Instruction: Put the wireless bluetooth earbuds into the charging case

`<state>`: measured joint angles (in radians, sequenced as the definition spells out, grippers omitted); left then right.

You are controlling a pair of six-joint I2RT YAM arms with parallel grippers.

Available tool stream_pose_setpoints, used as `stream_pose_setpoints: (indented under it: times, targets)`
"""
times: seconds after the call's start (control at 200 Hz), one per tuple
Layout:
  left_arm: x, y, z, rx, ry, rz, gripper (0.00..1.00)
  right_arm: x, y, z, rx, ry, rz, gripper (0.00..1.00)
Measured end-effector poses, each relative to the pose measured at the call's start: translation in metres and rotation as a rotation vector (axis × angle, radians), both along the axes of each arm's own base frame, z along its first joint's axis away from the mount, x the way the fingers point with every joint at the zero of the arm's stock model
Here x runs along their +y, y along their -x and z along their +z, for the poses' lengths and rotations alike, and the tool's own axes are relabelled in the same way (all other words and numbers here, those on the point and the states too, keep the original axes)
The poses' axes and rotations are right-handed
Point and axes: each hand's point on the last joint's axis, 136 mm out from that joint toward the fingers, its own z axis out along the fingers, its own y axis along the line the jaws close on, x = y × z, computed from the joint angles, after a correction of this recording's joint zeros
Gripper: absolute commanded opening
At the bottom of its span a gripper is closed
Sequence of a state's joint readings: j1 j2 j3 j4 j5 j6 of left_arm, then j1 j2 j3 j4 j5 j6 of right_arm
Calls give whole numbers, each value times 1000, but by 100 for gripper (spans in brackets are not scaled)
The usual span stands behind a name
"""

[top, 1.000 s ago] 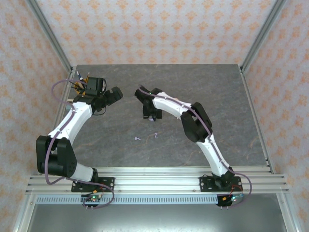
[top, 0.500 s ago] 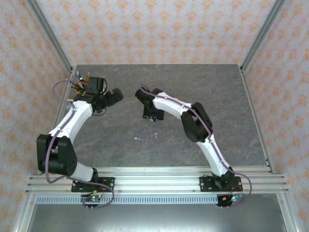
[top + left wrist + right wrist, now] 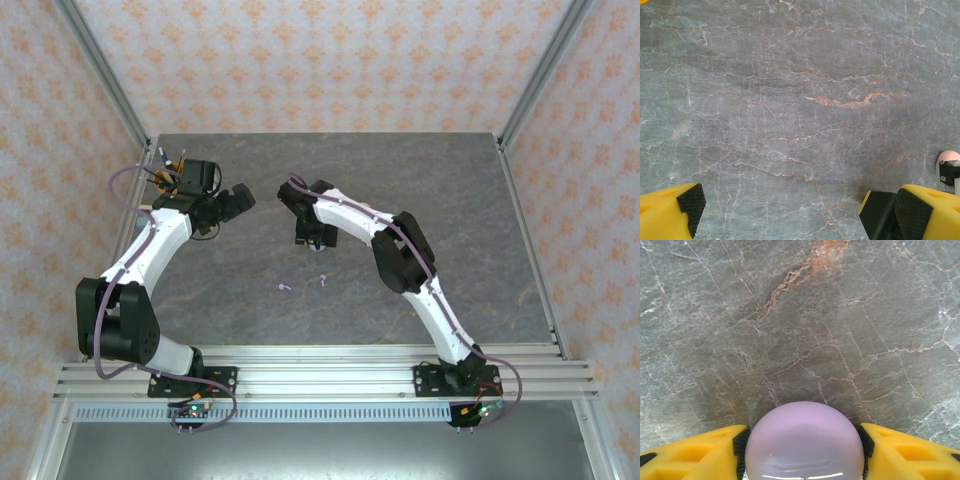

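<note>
Top external view has the right gripper [image 3: 311, 237] low over the middle of the table [image 3: 470, 200], with the two lilac earbuds [image 3: 323, 279] lying loose on the stone just to its near side, toward the arm bases; the left-hand bud [image 3: 284, 287] sits a little apart from its twin, and both lie between the two arms; the left-hand bud's stem lies sideways, and the other's points toward the arm bases.

Right wrist view shows a round lilac case [image 3: 804, 437] between the yellow fingers, with the black pads [image 3: 742, 440] against its sides, so this gripper appears to be clamped on the case, lid closed as far as can be seen.

Left wrist view shows the left gripper [image 3: 795, 205] with its jaws spread wide and nothing between them, only bare stone below; from above it hangs toward the far left, well apart from the buds.

Judging from this, the move ahead turns on one fact: the buds lie near and right of the empty left gripper, while the closer right gripper is already occupied; the free left arm would have to travel toward the near centre to reach the left-hand bud first.
</note>
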<state>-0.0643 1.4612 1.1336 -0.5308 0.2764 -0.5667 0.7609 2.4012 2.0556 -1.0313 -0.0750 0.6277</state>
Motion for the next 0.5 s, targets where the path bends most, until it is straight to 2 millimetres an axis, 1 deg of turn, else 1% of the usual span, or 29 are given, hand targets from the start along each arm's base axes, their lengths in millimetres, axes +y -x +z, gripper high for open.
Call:
stream_pose_setpoints:
  times: [0.12,0.2,0.27,0.5]
  targets:
    - [-2,5,-7,13,4,-21,100,0,0,0,1,0,4,52]
    - [-6,8,-13,24,12,-43,100,0,0,0,2,-1,4,45]
    - [-9,9,-15,21,19,-65,100,0,1,1,2,-6,7,41]
    - [-19,11,-23,-16,71,-101,100,-1,1,5,9,-66,-22,39]
